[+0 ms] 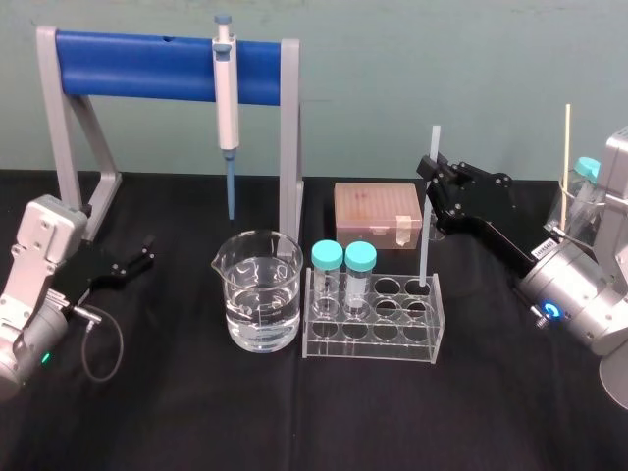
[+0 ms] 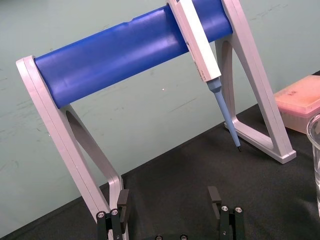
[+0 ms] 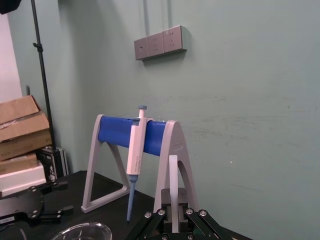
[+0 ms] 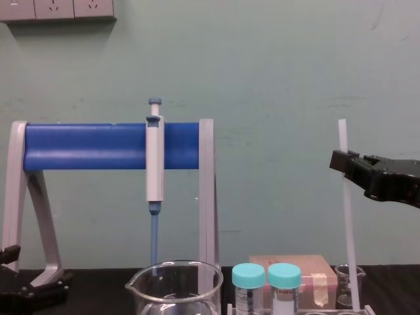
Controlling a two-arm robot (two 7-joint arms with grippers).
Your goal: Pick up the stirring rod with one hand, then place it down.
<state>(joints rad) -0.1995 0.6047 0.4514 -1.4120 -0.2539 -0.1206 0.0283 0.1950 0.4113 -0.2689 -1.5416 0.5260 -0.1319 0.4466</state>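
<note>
Head view | right pincer (image 1: 433, 175) clamped on upright stirring rod (image 1: 426, 235), tip at tube rack (image 1: 373, 345) | risk: a sideways pull could tip rack | left pincer (image 1: 142, 257) apart, parked

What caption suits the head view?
Right gripper clamps the upright stirring rod being lowered into the clear rack; left gripper rests open by the pipette stand.
</note>
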